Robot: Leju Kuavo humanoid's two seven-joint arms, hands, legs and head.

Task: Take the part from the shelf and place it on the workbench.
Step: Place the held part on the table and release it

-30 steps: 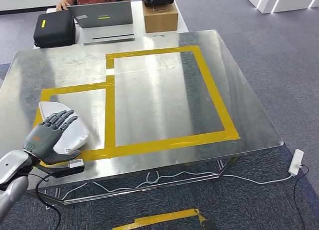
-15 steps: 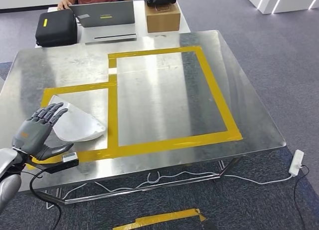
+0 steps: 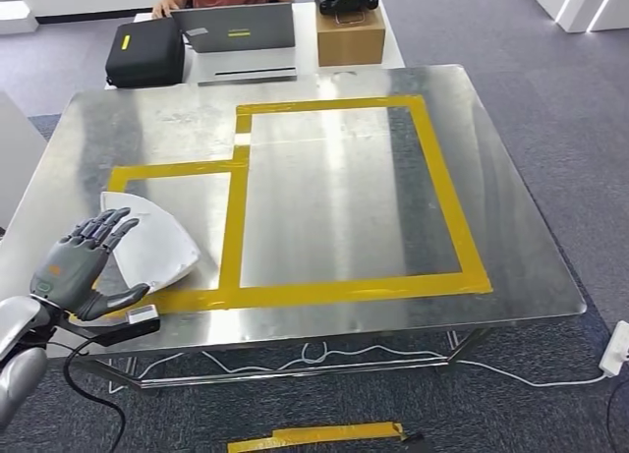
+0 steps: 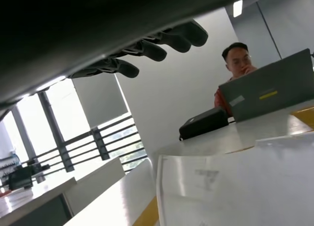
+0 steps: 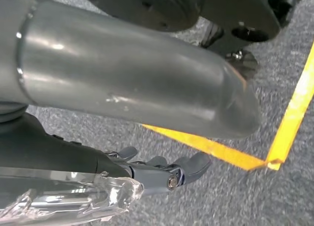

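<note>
I have the white part [image 3: 150,245] lying flat on the steel desk [image 3: 512,256], inside the small yellow-taped box [image 3: 178,170] at the near-left corner, its wide curved edge facing the big taped square. My left hand [image 3: 78,266] hovers just beside it on the left, at the desk's near edge, fingers [image 3: 104,227] spread and holding nothing; their tips overlap the part's left rim from above, though I cannot tell if they touch. The part runs away from the fingers to the right and forward. My right hand [image 5: 163,174] hangs down by the carpet, fingers loosely extended and empty, well away from the desk. I judge the placing done, with only pulling the left arm clear remaining.
</note>
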